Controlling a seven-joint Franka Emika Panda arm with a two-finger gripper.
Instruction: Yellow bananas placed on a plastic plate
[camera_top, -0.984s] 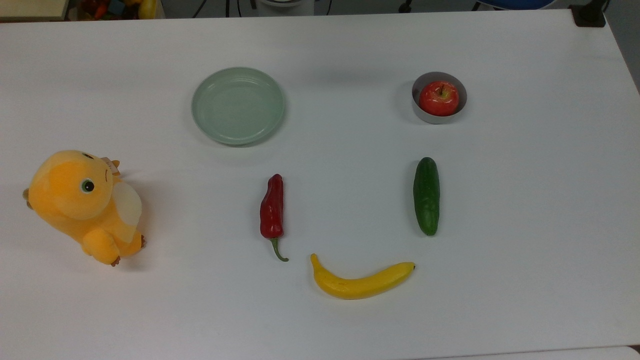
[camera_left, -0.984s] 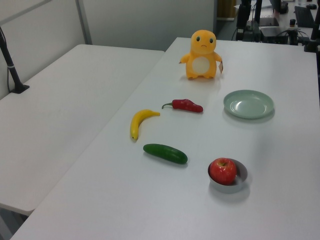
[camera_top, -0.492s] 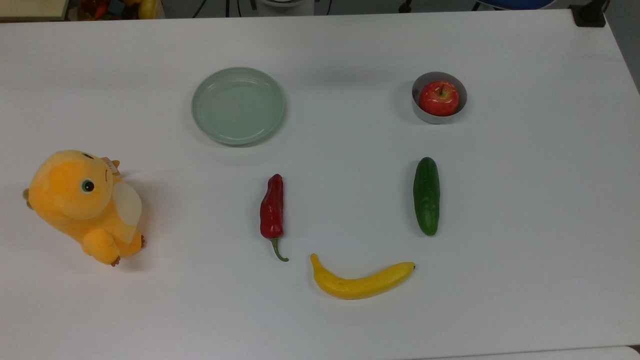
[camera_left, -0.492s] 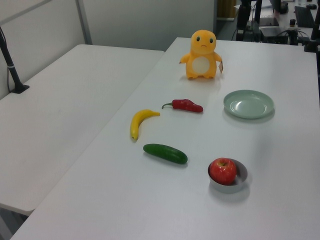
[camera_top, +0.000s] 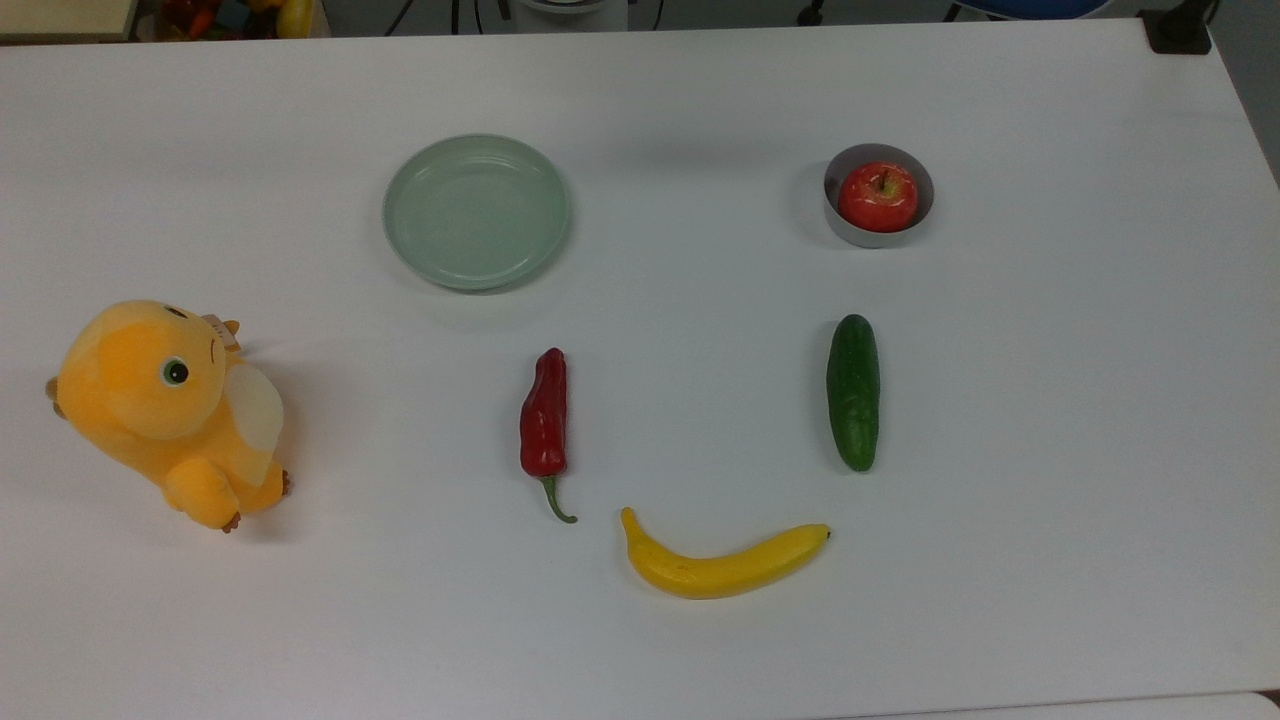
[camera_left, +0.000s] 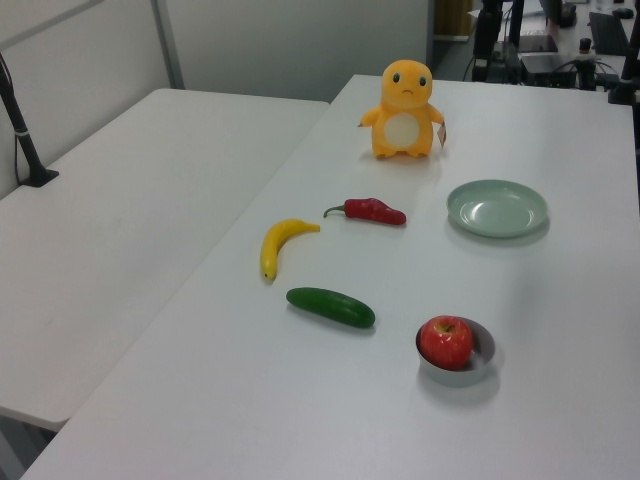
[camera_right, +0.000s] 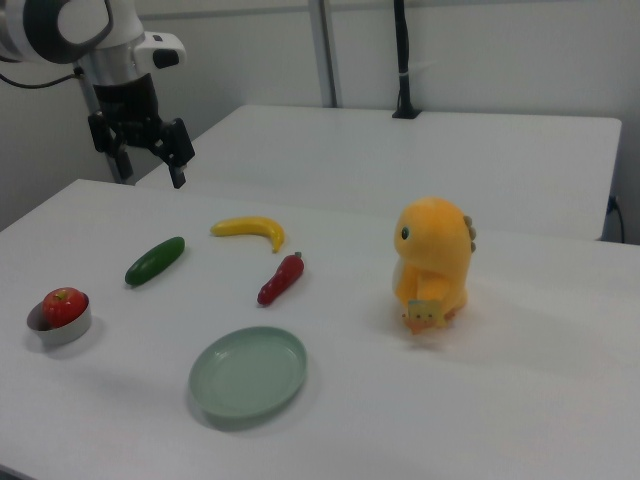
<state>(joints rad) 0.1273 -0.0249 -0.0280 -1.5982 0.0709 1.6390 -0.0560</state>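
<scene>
The hand (camera_right: 148, 160) hangs wide open and empty above the table (camera_top: 1050, 400); the banana (camera_top: 722, 560) lies beside the pepper (camera_top: 543, 420), well apart from the plate (camera_top: 477, 212). Reaching comes next

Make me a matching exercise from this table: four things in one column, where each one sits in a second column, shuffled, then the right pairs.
Things:
1. banana
2. apple
3. plate
4. plush toy

Places:
A. inside the small grey bowl
B. at the far left of the top view, apart from the food
C. nearest the top view's bottom edge, below the red pepper and the cucumber
D. above the red pepper in the top view, with nothing on it

Pairs: 1-C, 2-A, 3-D, 4-B
</scene>
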